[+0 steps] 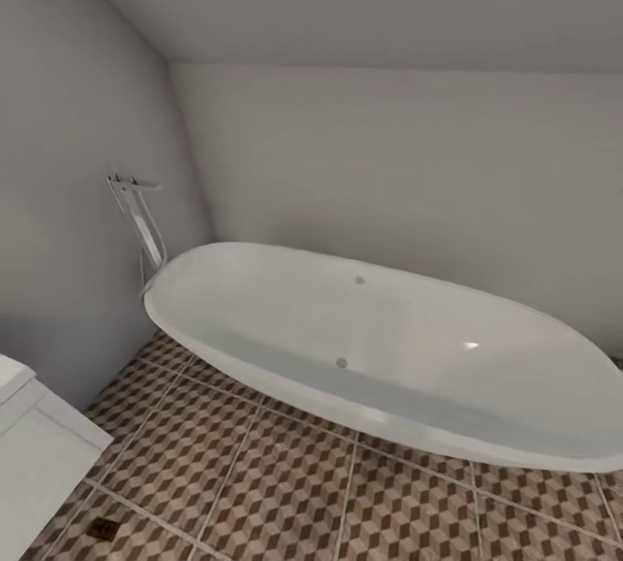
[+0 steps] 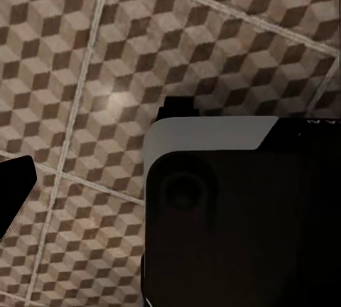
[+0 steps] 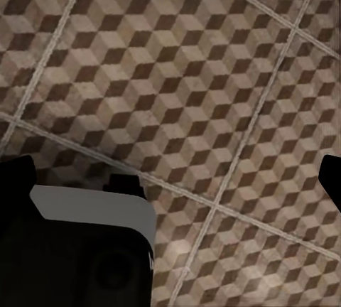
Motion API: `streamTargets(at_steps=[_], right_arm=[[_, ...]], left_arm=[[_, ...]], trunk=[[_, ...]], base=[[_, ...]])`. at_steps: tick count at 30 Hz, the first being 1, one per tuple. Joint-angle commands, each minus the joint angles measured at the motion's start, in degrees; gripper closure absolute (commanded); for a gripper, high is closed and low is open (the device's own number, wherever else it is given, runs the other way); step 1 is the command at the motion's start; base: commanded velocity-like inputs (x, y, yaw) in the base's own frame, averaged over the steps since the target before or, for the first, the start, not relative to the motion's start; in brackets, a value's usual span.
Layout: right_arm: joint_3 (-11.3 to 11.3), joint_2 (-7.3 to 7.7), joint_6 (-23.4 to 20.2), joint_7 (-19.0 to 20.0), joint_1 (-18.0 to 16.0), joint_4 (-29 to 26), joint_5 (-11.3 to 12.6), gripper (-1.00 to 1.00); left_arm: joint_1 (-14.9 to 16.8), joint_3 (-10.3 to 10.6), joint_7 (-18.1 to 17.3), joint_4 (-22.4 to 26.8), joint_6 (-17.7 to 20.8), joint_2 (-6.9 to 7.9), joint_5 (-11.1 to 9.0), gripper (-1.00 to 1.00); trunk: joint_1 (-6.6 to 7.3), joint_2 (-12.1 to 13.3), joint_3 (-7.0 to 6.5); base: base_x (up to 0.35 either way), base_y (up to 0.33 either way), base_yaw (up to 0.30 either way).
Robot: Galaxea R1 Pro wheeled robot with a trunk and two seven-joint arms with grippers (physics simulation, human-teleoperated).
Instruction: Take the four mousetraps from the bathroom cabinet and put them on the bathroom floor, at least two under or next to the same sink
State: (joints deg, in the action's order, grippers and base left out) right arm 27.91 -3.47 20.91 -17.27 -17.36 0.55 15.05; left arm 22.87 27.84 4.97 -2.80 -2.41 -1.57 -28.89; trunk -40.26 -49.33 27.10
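Currently, transit: head camera facing oval bathtub, no cabinet ahead.
Mousetrap: already on cube-pattern floor beside white unit.
Right gripper: spread wide, empty, aimed floorward.
Left gripper: open, empty.

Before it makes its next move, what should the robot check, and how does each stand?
1. Facing the cabinet: not ok; the head looks at the bathtub.
2. Right jaws empty: ok; apart over the bathroom floor.
3. Left jaws empty: ok; apart, nothing held.
4. White unit is the sink's vanity: cannot tell.
5. Small dark thing on the floor is a mousetrap: cannot tell.
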Motion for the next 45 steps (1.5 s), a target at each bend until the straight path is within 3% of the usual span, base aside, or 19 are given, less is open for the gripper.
streamTargets(at_steps=[1,45], right_arm=[[0.48,-0.01,0.18,-0.13,-0.04,0.07,0.5,-1.0],[0.48,0.04,0.18,-0.13,-0.04,0.07,0.5,-1.0]], left_arm=[[0.07,0.5,0.04,-0.19,-0.25,-0.04,-0.47,-1.0],[0.07,0.48,-0.05,-0.19,-0.23,-0.1,-0.47,-1.0]], trunk=[[-0.01,-0.04,-0.02],[-0.01,-0.04,-3.19]], base=[[0.0,0.0,-0.224],[0.0,0.0,-0.224]])
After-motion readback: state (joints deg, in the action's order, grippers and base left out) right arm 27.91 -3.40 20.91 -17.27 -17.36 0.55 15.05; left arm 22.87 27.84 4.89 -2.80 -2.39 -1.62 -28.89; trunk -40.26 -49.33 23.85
